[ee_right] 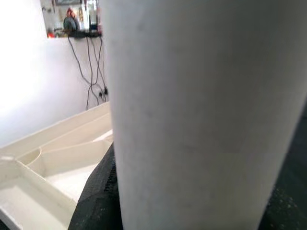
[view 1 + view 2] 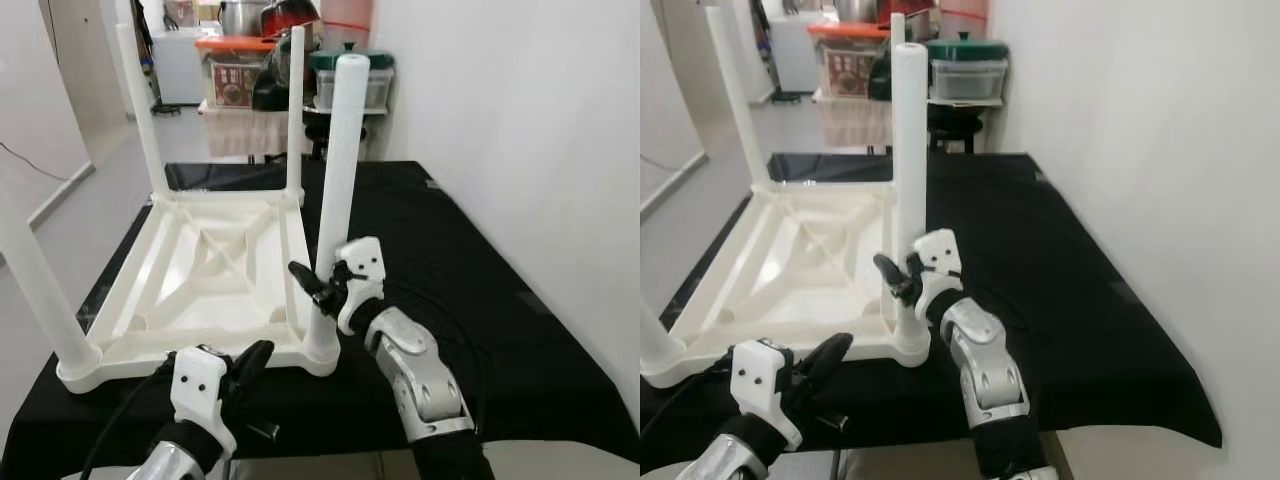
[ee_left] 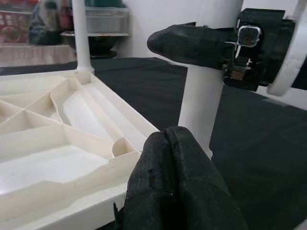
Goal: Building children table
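Tabletop: the white plastic children's table top [image 2: 215,270] lies upside down on the black-covered bench [image 2: 480,300], ribs up, so the corner sockets face upward for legs.
Legs: four white legs stand in the corners.
Right hand: the right hand [image 2: 322,285] is clamped round the near right leg [image 2: 337,170] low down, probably to seat it straight.
Left hand: the left hand [image 2: 245,370], fingers pressed together and empty, rests beside that corner, likely bracing the top.
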You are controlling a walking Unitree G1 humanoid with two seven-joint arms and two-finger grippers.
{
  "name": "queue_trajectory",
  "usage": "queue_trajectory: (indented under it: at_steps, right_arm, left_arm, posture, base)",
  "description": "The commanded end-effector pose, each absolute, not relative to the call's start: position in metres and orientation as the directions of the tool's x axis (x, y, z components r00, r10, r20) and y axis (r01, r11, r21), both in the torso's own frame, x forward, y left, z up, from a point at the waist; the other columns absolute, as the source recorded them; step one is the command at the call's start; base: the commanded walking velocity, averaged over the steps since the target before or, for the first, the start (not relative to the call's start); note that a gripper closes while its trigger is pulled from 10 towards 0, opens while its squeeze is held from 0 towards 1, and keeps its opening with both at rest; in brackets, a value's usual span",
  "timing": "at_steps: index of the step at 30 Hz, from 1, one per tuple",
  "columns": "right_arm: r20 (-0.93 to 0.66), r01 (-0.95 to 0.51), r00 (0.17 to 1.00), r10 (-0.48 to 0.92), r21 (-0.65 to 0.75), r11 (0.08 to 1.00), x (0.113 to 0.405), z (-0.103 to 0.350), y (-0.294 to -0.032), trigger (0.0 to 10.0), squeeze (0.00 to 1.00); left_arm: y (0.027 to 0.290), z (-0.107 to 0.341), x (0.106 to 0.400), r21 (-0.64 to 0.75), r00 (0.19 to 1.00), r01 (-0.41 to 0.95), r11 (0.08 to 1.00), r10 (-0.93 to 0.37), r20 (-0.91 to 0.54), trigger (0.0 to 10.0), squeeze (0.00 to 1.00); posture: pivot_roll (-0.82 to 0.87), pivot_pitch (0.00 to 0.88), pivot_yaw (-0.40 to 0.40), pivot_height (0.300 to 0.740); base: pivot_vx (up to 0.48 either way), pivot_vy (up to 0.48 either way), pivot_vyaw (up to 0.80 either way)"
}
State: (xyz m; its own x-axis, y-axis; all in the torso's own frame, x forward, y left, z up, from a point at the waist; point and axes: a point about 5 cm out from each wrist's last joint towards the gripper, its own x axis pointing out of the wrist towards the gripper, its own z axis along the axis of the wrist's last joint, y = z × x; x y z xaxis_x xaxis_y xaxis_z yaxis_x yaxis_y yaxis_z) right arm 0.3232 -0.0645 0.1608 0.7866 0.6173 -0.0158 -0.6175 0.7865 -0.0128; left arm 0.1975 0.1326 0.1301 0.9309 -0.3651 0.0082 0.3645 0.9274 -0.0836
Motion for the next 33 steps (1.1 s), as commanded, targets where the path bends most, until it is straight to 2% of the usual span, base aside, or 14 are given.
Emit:
queue_trajectory:
  at_steps: [1, 2, 3, 4, 5, 11, 14, 15, 16, 20, 24, 31, 32, 33]
  right_arm:
    - [-0.185, -0.656, 0.739, 0.648, 0.024, 0.754, 0.316, 0.123, -0.063, 0.0, 0.0]
    - [-0.185, -0.656, 0.739, 0.648, 0.024, 0.754, 0.316, 0.123, -0.063, 0.0, 0.0]
    - [-0.186, -0.668, 0.73, 0.658, 0.009, 0.744, 0.314, 0.125, -0.059, 4.0, 0.0]
    - [-0.186, -0.668, 0.73, 0.658, 0.009, 0.744, 0.314, 0.125, -0.059, 4.0, 0.0]
    - [-0.13, -0.701, 0.693, 0.709, 0.106, 0.705, 0.313, 0.133, -0.054, 10.0, 1.0]
    - [-0.06, -0.756, 0.633, 0.772, 0.167, 0.633, 0.311, 0.146, -0.048, 10.0, 1.0]
    - [-0.024, -0.855, 0.512, 0.859, 0.085, 0.512, 0.307, 0.161, -0.042, 10.0, 0.91]
    - [-0.021, -0.889, 0.454, 0.891, 0.062, 0.455, 0.305, 0.166, -0.04, 10.0, 0.38]
    - [-0.014, -0.926, 0.378, 0.926, 0.017, 0.378, 0.304, 0.172, -0.042, 10.0, 0.0]
    - [-0.045, -0.987, 0.142, 0.989, -0.079, 0.138, 0.318, 0.195, -0.058, 10.0, 0.0]
    - [-0.069, -0.995, 0.056, 0.996, -0.084, 0.05, 0.331, 0.207, -0.068, 10.0, 0.0]
    - [-0.077, -0.999, 0.035, 0.996, -0.038, 0.032, 0.347, 0.214, -0.075, 10.0, 0.0]
    - [-0.083, -0.999, 0.043, 0.996, -0.031, 0.041, 0.35, 0.213, -0.077, 1.4, 0.0]
    - [-0.083, -0.999, 0.043, 0.996, -0.031, 0.041, 0.35, 0.213, -0.077, 1.4, 0.0]
  left_arm:
    - [0.133, 0.127, 0.2, -0.089, 0.927, 0.373, 0.924, -0.376, -0.014, 10.0, 0.0]
    - [0.133, 0.127, 0.2, -0.089, 0.927, 0.373, 0.924, -0.376, -0.014, 10.0, 0.0]
    - [0.133, 0.127, 0.2, -0.082, 0.931, 0.363, 0.928, -0.365, -0.011, 10.0, 0.0]
    - [0.133, 0.127, 0.2, -0.082, 0.931, 0.363, 0.928, -0.365, -0.011, 10.0, 0.0]
    - [0.134, 0.127, 0.2, -0.077, 0.938, 0.345, 0.935, -0.346, -0.006, 10.0, 0.0]
    - [0.134, 0.127, 0.201, -0.078, 0.938, 0.344, 0.936, -0.346, -0.006, 10.0, 0.0]
    - [0.133, 0.127, 0.202, -0.081, 0.936, 0.351, 0.933, -0.353, -0.007, 10.0, 0.0]
    - [0.133, 0.127, 0.202, -0.082, 0.935, 0.353, 0.932, -0.355, -0.007, 10.0, 0.0]
    - [0.133, 0.127, 0.202, -0.083, 0.934, 0.354, 0.931, -0.356, -0.007, 10.0, 0.0]
    - [0.132, 0.127, 0.203, -0.083, 0.935, 0.353, 0.932, -0.355, -0.006, 10.0, 0.0]
    - [0.132, 0.127, 0.203, -0.083, 0.936, 0.351, 0.933, -0.353, -0.007, 10.0, 0.0]
    - [0.131, 0.127, 0.203, -0.083, 0.936, 0.35, 0.933, -0.352, -0.007, 10.0, 0.0]
    - [0.13, 0.128, 0.203, -0.083, 0.936, 0.35, 0.933, -0.352, -0.007, 10.0, 0.0]
    - [0.13, 0.128, 0.203, -0.083, 0.936, 0.35, 0.933, -0.352, -0.007, 10.0, 0.0]
  posture:
    - [0.0, 0.0, -0.022, 0.74]
    - [0.0, 0.0, -0.022, 0.74]
    - [0.0, 0.0, -0.022, 0.74]
    - [0.0, 0.0, -0.022, 0.74]
    - [0.01, 0.0, -0.023, 0.74]
    - [0.01, 0.0, -0.02, 0.74]
    - [0.01, 0.0, -0.017, 0.74]
    - [0.01, 0.0, -0.017, 0.74]
    - [0.01, 0.0, -0.019, 0.74]
    - [0.02, 0.0, -0.022, 0.74]
    - [0.02, 0.0, -0.027, 0.74]
    - [0.03, 0.0, -0.033, 0.74]
    - [0.03, 0.0, -0.035, 0.74]
    - [0.03, 0.0, -0.035, 0.74]
  base:
    - [0.0, 0.0, 0.0]
    - [0.0, 0.0, 0.0]
    - [0.0, 0.0, 0.0]
    - [0.0, 0.0, 0.0]
    - [0.0, 0.0, 0.0]
    - [0.0, 0.0, 0.0]
    - [0.0, 0.0, 0.0]
    - [0.0, 0.0, 0.0]
    - [0.0, 0.0, 0.0]
    - [0.0, 0.0, 0.0]
    - [0.0, 0.0, 0.0]
    - [0.0, 0.0, 0.0]
    - [0.0, 0.0, 0.0]
    - [0.0, 0.0, 0.0]
